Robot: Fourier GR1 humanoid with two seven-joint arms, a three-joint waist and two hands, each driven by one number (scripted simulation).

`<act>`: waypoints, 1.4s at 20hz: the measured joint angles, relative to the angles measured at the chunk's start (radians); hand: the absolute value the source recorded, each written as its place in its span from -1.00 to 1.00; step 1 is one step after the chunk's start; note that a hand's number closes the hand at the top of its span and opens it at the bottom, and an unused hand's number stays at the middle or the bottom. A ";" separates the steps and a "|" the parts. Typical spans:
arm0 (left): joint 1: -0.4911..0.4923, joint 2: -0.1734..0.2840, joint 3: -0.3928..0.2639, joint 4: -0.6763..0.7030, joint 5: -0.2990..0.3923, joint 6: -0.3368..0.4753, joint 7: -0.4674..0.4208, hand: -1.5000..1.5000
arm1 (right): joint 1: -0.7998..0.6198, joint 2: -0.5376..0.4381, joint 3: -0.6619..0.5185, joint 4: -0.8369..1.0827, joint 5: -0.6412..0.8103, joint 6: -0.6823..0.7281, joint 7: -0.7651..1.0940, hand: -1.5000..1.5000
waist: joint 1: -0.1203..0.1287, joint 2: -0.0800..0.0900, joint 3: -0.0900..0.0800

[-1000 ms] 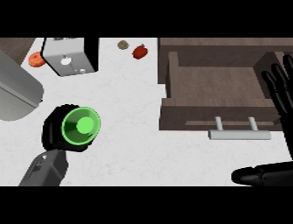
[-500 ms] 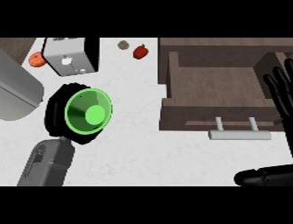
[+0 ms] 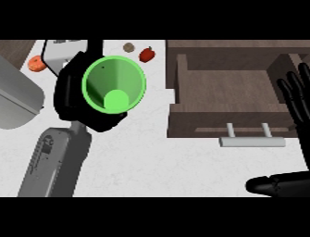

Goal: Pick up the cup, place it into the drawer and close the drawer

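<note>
A white desk (image 3: pixel 184 171) is seen from steeply above. At its upper right, a brown wooden drawer (image 3: pixel 226 88) is pulled open, its hollow bare and its pale bar handle (image 3: pixel 251 141) facing the lower edge of the view. At the far left, part of a large grey appliance (image 3: pixel 3 99) is visible.

From the lower left a grey forearm (image 3: pixel 55 164) rises, and the left hand (image 3: pixel 72 104) is clenched around a bright green cup (image 3: pixel 114 84). The cup is held up off the desk, its open mouth turned toward the viewer so that the inside and the round bottom are shown. Black fingers are wrapped around its rim and side.

The relation that matters: the drawer lies directly to the right of the held cup, near but not beneath it, with a strip of white desk and the drawer's left wall between them. A sideways carry to the right, over that wall, is judged to be what is called for.

At the right edge the right hand (image 3: pixel 307 106) is held flat, fingers straight and pointing up, resting beside the drawer; it is nearer to the handle than the left hand is.

Behind the cup, a small white box (image 3: pixel 61 51), an orange fruit (image 3: pixel 37 64), a red fruit (image 3: pixel 147 54) and a small brown round thing (image 3: pixel 128 46) are set along the far edge.
</note>
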 measured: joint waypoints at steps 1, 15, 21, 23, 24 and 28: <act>-0.023 -0.002 -0.013 0.005 -0.001 0.025 0.009 1.00 | 0.005 0.003 0.002 -0.006 0.000 -0.001 -0.001 -1.00 | -0.001 0.000 0.000; -0.390 -0.006 -0.030 0.228 -0.067 0.187 0.117 1.00 | -0.003 -0.005 -0.019 0.026 -0.013 0.013 -0.022 -1.00 | -0.011 0.003 0.000; -0.506 -0.008 -0.101 0.349 -0.047 0.273 0.136 1.00 | 0.010 -0.002 -0.013 -0.013 -0.018 0.007 0.005 -1.00 | -0.016 0.003 0.000; -0.544 -0.009 -0.116 0.421 -0.022 0.296 0.108 1.00 | 0.005 -0.011 -0.021 -0.010 -0.026 0.015 0.006 -1.00 | -0.020 0.004 0.000; -0.565 -0.009 -0.118 0.445 -0.020 0.302 0.109 1.00 | 0.002 -0.010 -0.022 -0.007 -0.025 0.013 0.006 -1.00 | -0.019 0.004 0.000; -0.636 -0.009 -0.153 0.579 0.037 0.338 0.056 1.00 | -0.001 -0.001 -0.014 0.010 -0.016 0.011 -0.009 -1.00 | -0.026 0.007 0.000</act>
